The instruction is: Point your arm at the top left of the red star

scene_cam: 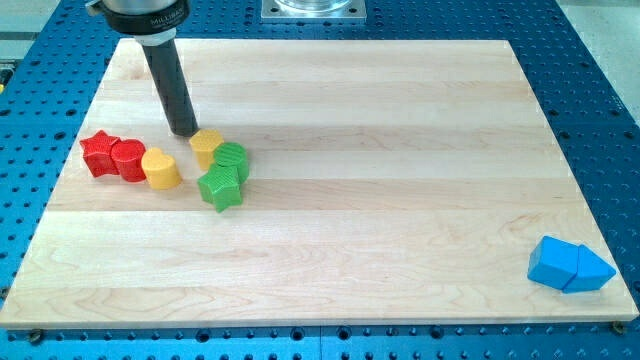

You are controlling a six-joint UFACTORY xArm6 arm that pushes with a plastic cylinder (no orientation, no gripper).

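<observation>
My tip (185, 131), a bare rod with no hand to open or close, sits right of the red star (98, 153), whose top-left corner probably lies further toward the view's left.

Rod is leaning slightly, coming down from the mount at the view's top left; my tip (184, 131) is sitting low on the board.

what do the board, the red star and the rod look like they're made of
The board: likely light wood, joined planks; grain and plank seams show, with a satin finish. The red star: probably moulded plastic; uniform saturated colour, smooth faces, soft highlights. The rod: dark and matte, maybe rubber or coated metal; unclear. My tip sits just left of the yellow block.
</observation>
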